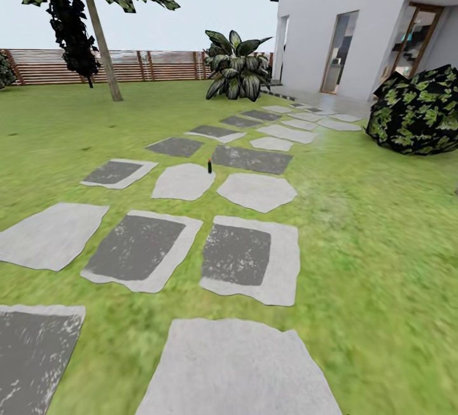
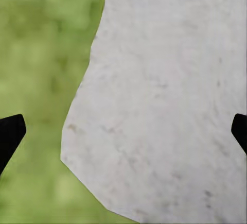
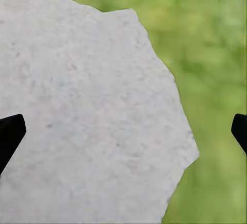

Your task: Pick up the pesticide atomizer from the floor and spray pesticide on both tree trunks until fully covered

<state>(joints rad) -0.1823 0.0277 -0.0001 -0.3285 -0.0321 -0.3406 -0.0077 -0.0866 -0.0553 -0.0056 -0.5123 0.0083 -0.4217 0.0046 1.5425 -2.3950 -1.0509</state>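
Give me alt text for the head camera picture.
A tiny black pesticide atomizer stands upright on a pale grey stepping stone in a green grass lawn. Behind stand a grey-trunked tree, brown slatted fence and white house.

Head view looks down the stepping stones (image 1: 236,364); both wrist views face one closely.

Bright green grass (image 1: 381,224) fills most of the frame, crossed by pale grey paving stones (image 1: 254,191), several with dark charcoal centres. At upper left a reddish-brown slatted fence (image 1: 146,65) runs behind a grey-tan tree trunk (image 1: 102,46). At right, a white house wall (image 1: 312,14) and a dark bush (image 1: 420,112) flecked yellow-green; mid-frame, a tiny black atomizer (image 1: 209,165).
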